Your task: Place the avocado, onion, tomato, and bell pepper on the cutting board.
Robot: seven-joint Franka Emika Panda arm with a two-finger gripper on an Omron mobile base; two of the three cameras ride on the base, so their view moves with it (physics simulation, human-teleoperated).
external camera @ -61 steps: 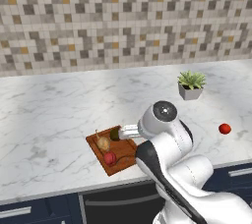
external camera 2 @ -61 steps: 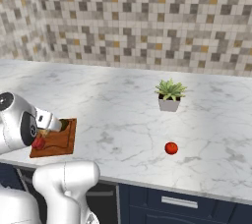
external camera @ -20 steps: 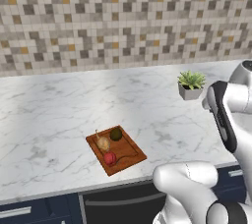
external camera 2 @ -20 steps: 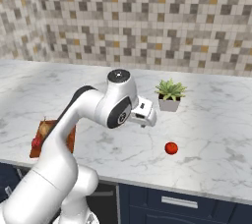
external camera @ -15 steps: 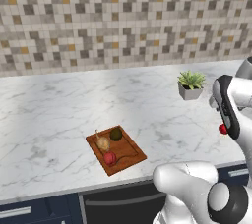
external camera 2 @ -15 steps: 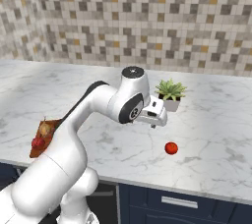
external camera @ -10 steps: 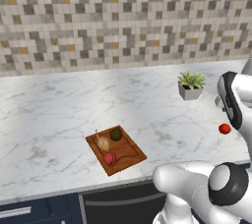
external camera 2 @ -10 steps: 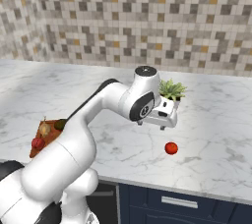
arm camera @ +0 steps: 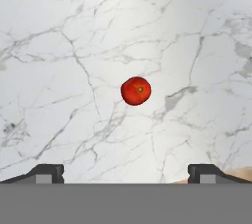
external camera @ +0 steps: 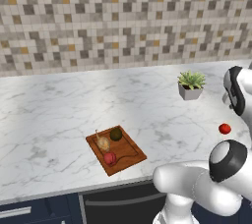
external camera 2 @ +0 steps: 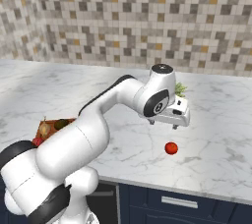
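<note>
Pincer [external camera 2: 167, 123] hangs wide open with nothing in it, up over the right side of the marble counter [external camera: 59, 120]. That's the big change: a few seconds ago the arm was bent down over the cutting board [external camera: 116, 149], and it has since swung all the way across to the right, past the potted plant [external camera: 191, 84]. So the robot looks done with the board for now and is going for the next item.

On the board sit the dark avocado [external camera: 115, 133], the tan onion [external camera: 103, 143] just beside it, and a small red thing [external camera: 110, 158] at the near edge, which can't be told apart as tomato or pepper.

Out on the bare counter, well apart from the board, sits the loose red one [arm camera: 135, 90]. It looks like a tomato and lies straight ahead of the open fingertips [arm camera: 47, 173], with a clear gap between. None of the items have shifted. Probably next up is a straight drop onto it.
</note>
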